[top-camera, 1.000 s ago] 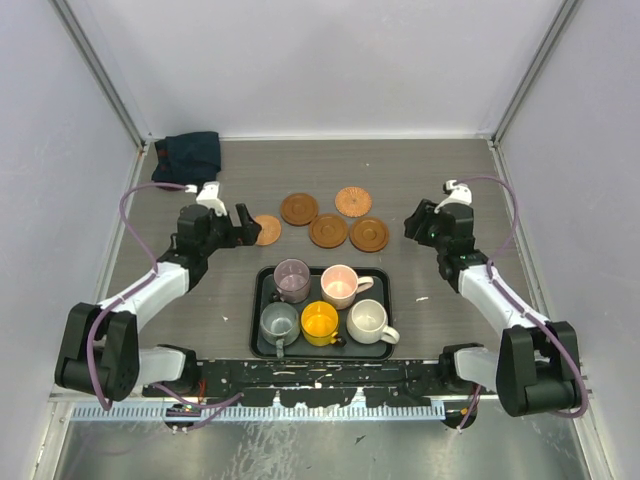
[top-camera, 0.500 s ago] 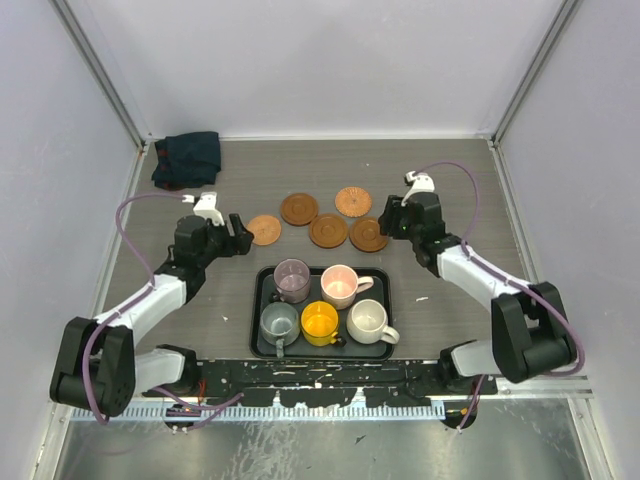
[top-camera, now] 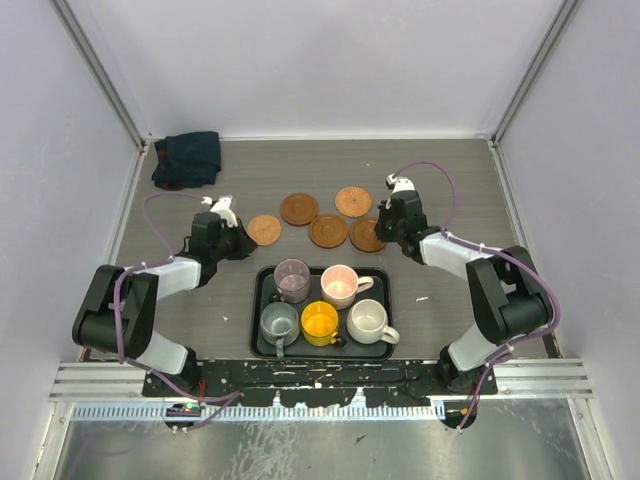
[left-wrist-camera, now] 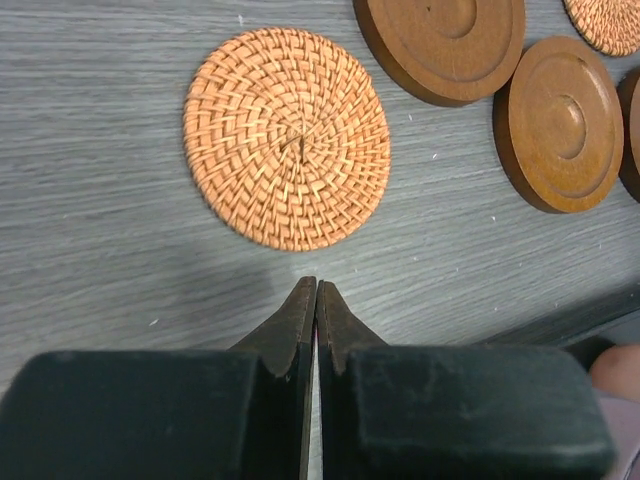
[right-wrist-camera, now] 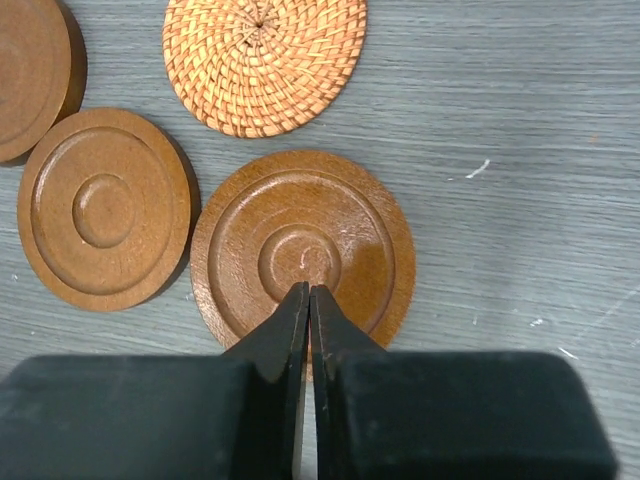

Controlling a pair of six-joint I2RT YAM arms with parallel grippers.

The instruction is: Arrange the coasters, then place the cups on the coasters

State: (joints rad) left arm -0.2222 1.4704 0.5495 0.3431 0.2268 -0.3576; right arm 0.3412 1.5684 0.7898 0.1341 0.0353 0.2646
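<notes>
Several round coasters lie in a cluster behind the tray: a woven orange one [top-camera: 264, 229] [left-wrist-camera: 287, 137] at the left, brown ringed ones [top-camera: 298, 209] [top-camera: 328, 231] [top-camera: 367, 235], and a second woven one [top-camera: 353, 201]. My left gripper [top-camera: 240, 241] [left-wrist-camera: 316, 286] is shut and empty, its tips on the table just short of the left woven coaster. My right gripper [top-camera: 383, 231] [right-wrist-camera: 308, 290] is shut, with its tips over the centre ring of the rightmost brown coaster [right-wrist-camera: 300, 240]. Several cups stand on the black tray [top-camera: 257, 310]: purple [top-camera: 292, 280], pink [top-camera: 340, 286], grey-green [top-camera: 279, 322], yellow [top-camera: 320, 323], white [top-camera: 368, 321].
A dark folded cloth [top-camera: 187, 158] lies in the far left corner. White walls with metal posts close in the table on three sides. The tray's dark corner [left-wrist-camera: 575, 320] shows at the lower right of the left wrist view.
Both grippers have shut. The right arm swung left from the table's right side to the rightmost brown coaster. The left arm drew in and lowered beside the left woven coaster.
</notes>
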